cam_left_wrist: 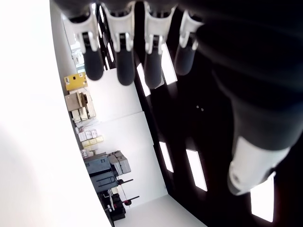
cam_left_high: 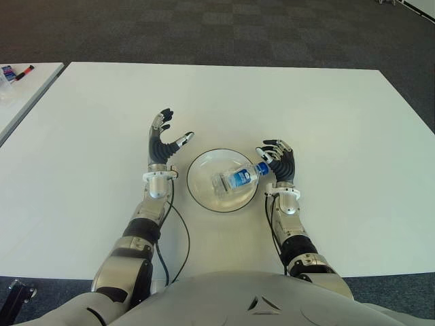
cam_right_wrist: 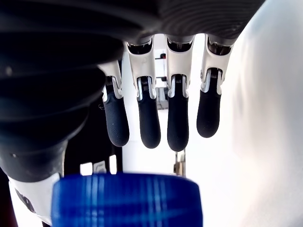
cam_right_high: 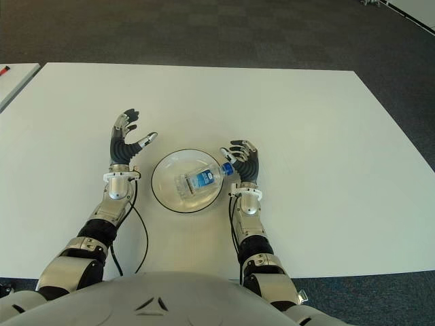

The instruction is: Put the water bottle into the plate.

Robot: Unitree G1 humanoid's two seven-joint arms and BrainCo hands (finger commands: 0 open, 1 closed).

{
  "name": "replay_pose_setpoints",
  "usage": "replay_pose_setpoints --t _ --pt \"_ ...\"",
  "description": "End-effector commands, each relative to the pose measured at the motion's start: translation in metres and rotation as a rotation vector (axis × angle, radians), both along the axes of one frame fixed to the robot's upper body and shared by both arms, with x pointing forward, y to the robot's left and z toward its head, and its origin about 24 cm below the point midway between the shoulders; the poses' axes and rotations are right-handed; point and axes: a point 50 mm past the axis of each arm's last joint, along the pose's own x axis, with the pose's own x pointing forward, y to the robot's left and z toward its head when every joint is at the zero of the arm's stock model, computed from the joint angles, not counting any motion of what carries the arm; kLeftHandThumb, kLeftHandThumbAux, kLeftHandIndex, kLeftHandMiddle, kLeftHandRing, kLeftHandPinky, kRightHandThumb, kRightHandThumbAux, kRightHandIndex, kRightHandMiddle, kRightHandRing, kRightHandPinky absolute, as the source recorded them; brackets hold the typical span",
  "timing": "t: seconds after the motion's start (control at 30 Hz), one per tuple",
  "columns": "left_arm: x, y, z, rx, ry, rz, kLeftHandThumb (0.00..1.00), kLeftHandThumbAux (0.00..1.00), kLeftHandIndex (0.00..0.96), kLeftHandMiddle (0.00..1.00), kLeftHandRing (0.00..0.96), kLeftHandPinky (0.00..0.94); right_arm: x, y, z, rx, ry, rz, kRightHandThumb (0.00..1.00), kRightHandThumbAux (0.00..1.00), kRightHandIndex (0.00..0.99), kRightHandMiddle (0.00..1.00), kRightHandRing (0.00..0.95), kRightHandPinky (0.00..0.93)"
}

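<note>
Your right hand (cam_left_high: 279,159) stands just off the plate's rim at about 3 o'clock, palm turned toward the plate, its fingers (cam_right_wrist: 150,127) loosely curved and apart, closed on nothing. In the right wrist view you see the four fingers hanging free with daylight between them, and the blue cap (cam_right_wrist: 127,199) of the water bottle (cam_left_high: 236,178) sits right under the palm, very close to the thumb side; whether the cap touches the hand you cannot tell.

From that hand, the water bottle lies toward 8 o'clock. It is on its side inside the white plate (cam_left_high: 200,193), cap end pointing to the plate's 2 o'clock and reaching up over the rim toward your right thumb, its clear body and blue label slanting down into the plate's middle.

Your left hand (cam_left_high: 163,141) shows on the other side, just beyond the plate's rim at about 10 o'clock, fingers spread and upright, thumb angled out toward the plate, holding nothing. The left wrist view confirms the fingers apart with nothing between them.

Plate and both forearms are over the white table (cam_left_high: 326,115).
</note>
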Motion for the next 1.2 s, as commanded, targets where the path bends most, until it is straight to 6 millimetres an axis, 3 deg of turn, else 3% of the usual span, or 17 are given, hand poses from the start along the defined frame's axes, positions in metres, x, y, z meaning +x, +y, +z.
replay_pose_setpoints --t 0.03,1.2 --pt "-0.003 0.0 -0.004 -0.003 0.024 0.016 0.0 0.718 0.185 0.222 0.211 0.221 -0.017 -0.006 -0.023 0.01 0.121 -0.023 0.696 0.724 0.417 0.405 0.434 0.45" --pt "-0.026 -0.003 -0.02 -0.08 0.062 0.124 0.0 0.761 0.189 0.261 0.248 0.241 -0.017 -0.008 -0.021 0.059 0.102 -0.029 0.7 0.724 0.417 0.423 0.446 0.456"
